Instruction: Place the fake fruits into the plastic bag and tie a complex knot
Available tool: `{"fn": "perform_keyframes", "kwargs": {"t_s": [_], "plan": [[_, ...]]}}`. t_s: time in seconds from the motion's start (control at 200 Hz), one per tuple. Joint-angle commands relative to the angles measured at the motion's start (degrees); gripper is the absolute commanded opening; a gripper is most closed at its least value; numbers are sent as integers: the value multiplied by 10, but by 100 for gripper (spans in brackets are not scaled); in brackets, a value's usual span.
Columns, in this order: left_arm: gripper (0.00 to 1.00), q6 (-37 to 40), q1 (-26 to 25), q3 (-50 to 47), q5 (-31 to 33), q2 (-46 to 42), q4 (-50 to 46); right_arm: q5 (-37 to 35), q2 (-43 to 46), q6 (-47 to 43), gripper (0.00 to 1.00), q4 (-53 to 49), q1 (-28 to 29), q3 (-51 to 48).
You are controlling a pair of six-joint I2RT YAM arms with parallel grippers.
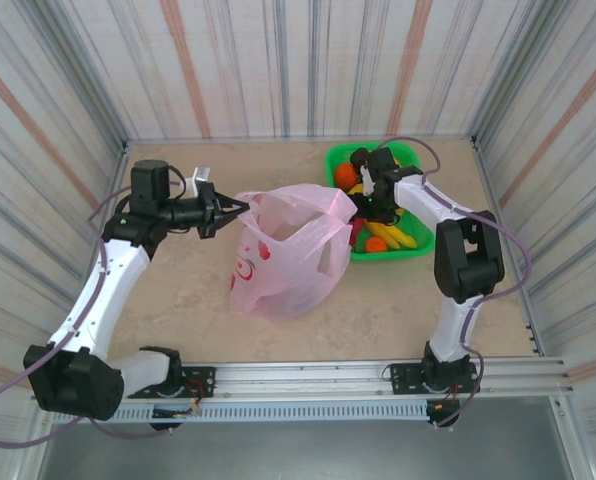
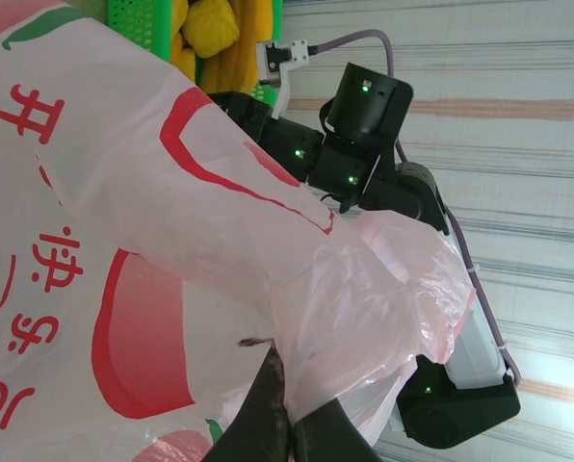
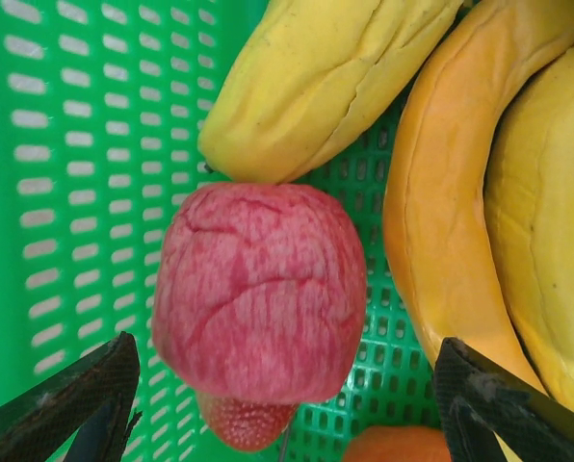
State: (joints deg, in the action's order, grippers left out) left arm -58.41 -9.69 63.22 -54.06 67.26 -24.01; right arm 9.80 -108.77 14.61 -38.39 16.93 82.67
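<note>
The pink plastic bag (image 1: 288, 250) stands mouth up mid-table, red print on its side (image 2: 123, 289). My left gripper (image 1: 233, 208) is shut on the film of its left rim (image 2: 289, 399), holding the mouth up. The fake fruits lie in the green tray (image 1: 338, 160). My right gripper (image 1: 378, 207) is down in the tray, open (image 3: 287, 409). Its fingers (image 3: 75, 404) stand on either side of a pink-red fruit (image 3: 258, 289), with a gap on each side. A small red strawberry (image 3: 244, 425) lies under that fruit. Yellow bananas (image 3: 316, 77) and an orange (image 3: 393, 445) lie beside it.
The tray sits at the back right, touching the bag's right side. In the left wrist view the right arm (image 2: 364, 144) reaches over the bag's far edge, and yellow fruit (image 2: 210, 24) shows in the tray. Striped walls close in the table on three sides.
</note>
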Motion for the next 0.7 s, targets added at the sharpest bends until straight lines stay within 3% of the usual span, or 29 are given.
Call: {"fn": "perform_keyframes", "kwargs": {"t_s": [0.0, 0.476, 0.691], "plan": [[0, 13, 6, -5, -13, -15, -9, -17, -24, 6, 81, -11, 8, 23], [0, 14, 9, -6, -14, -18, -10, -21, -90, -4, 74, -33, 25, 57], [0, 14, 10, -5, -16, -16, -9, -32, -76, -10, 64, -41, 25, 53]]}}
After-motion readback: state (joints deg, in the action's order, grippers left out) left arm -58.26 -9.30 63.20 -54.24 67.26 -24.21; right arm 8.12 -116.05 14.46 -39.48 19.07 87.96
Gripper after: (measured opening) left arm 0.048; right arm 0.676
